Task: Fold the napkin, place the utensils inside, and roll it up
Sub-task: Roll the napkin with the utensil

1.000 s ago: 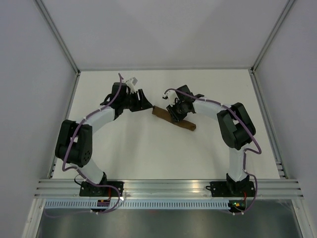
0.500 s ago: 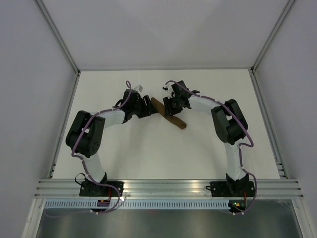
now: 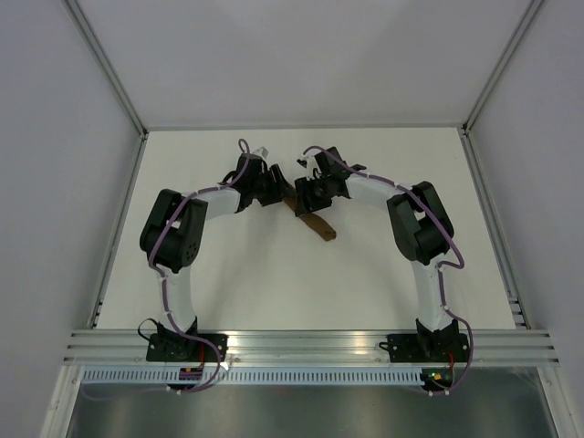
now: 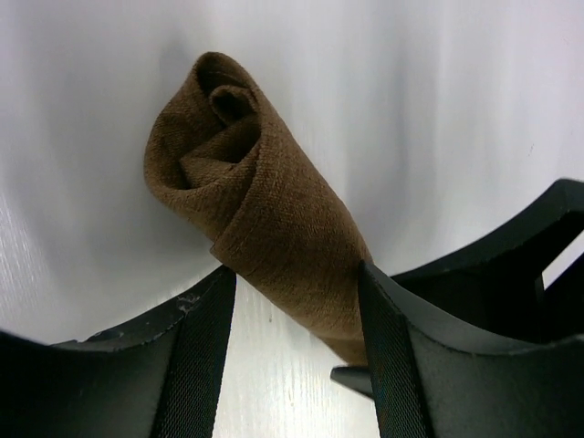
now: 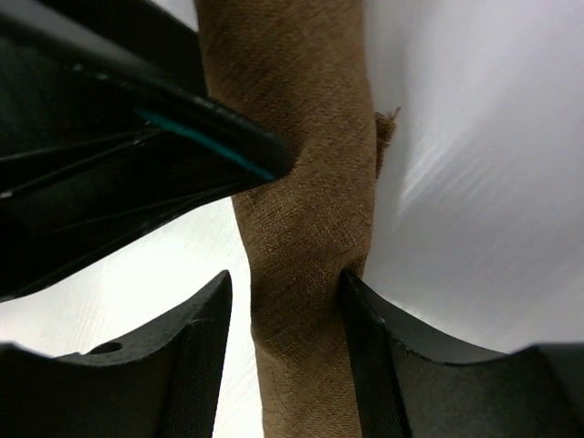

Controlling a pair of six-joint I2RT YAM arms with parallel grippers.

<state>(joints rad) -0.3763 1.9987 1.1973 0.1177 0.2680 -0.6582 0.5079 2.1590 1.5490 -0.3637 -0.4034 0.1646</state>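
The napkin [image 3: 315,221] is a tight brown roll lying aslant on the white table, its spiral end [image 4: 224,128] showing in the left wrist view. The utensils are hidden. My left gripper [image 3: 276,190] straddles the roll's far end; in its wrist view the gripper [image 4: 294,274] is open, the roll resting against the right finger [image 4: 392,356] with a gap at the left finger. My right gripper [image 3: 308,197] sits just beside it on the roll; in its wrist view the gripper [image 5: 285,278] is open, the right finger touching the cloth [image 5: 306,182] and the left finger standing off.
The two grippers are crowded together at the roll's far end; a left finger [image 5: 173,128] crosses the right wrist view. Grey walls enclose the table [image 3: 274,283] on three sides. The aluminium rail [image 3: 310,342] with both arm bases runs along the near edge.
My left gripper has swung right onto the roll's far end. The roll has shifted left and turned steeper. My right gripper's jaws have widened.
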